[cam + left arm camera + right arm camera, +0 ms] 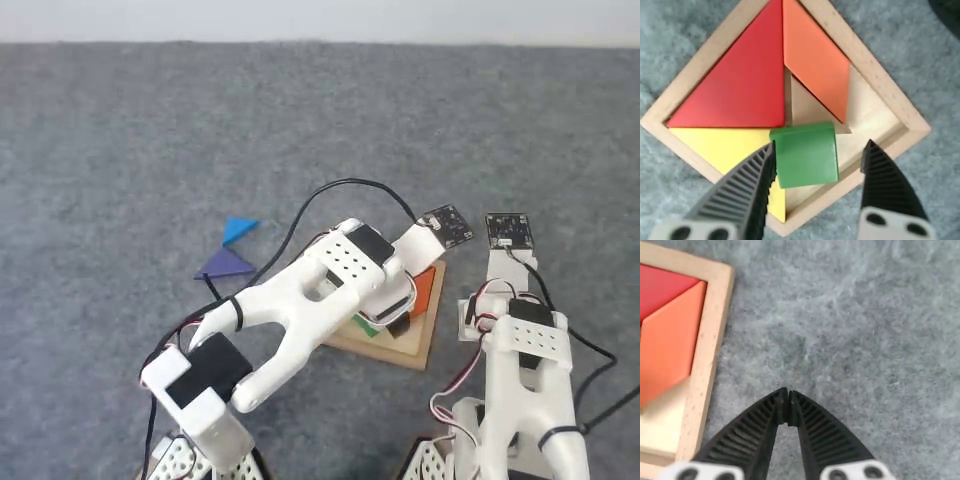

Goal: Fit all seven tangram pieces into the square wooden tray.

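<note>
Left gripper is gaping around the green square in a bare corner of the tray; right gripper is sitting closed just outside.

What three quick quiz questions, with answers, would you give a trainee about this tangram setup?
1. True or false: the right gripper is shut, above the carpet beside the wooden tray.
2. What colour is the square piece between the left gripper's open fingers? A red; B green; C yellow.
3. In the high view, how many pieces lie on the carpet outside the tray?
Key: 1 true. 2 B. 3 two, the blue triangle and the purple triangle.
</note>
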`<state>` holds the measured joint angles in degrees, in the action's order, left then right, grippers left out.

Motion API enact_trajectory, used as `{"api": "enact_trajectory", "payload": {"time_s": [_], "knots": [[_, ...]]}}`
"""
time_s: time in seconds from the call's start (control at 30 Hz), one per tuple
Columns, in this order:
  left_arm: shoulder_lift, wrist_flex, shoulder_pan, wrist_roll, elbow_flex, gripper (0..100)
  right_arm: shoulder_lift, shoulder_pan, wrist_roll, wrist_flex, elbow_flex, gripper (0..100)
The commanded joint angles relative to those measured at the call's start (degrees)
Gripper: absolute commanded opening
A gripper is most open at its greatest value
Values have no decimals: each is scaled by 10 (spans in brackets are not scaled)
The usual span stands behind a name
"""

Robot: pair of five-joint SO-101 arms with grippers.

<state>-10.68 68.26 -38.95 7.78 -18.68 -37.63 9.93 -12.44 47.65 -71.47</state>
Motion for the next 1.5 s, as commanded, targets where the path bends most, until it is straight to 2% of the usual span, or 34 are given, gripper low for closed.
{"api": "enact_trajectory", "payload": {"time_s": [0.0,0.37,0.73,1.03,1.23,1.4,1.47], "knots": [[12,-6,7,-11,8,265,-15,-9,3,7,25,10],[11,-27,119,-33,75,265,-15,-11,3,7,25,10],[-69,-43,117,-32,65,265,-15,-11,3,8,25,10],[33,21,104,-32,53,265,-15,-11,3,7,25,10],[91,20,113,-33,4,264,-15,-11,3,8,25,10],[87,2,164,-31,-26,253,-15,-11,3,8,25,10],[86,-12,156,-24,-52,247,-15,-11,3,8,25,10]]}}
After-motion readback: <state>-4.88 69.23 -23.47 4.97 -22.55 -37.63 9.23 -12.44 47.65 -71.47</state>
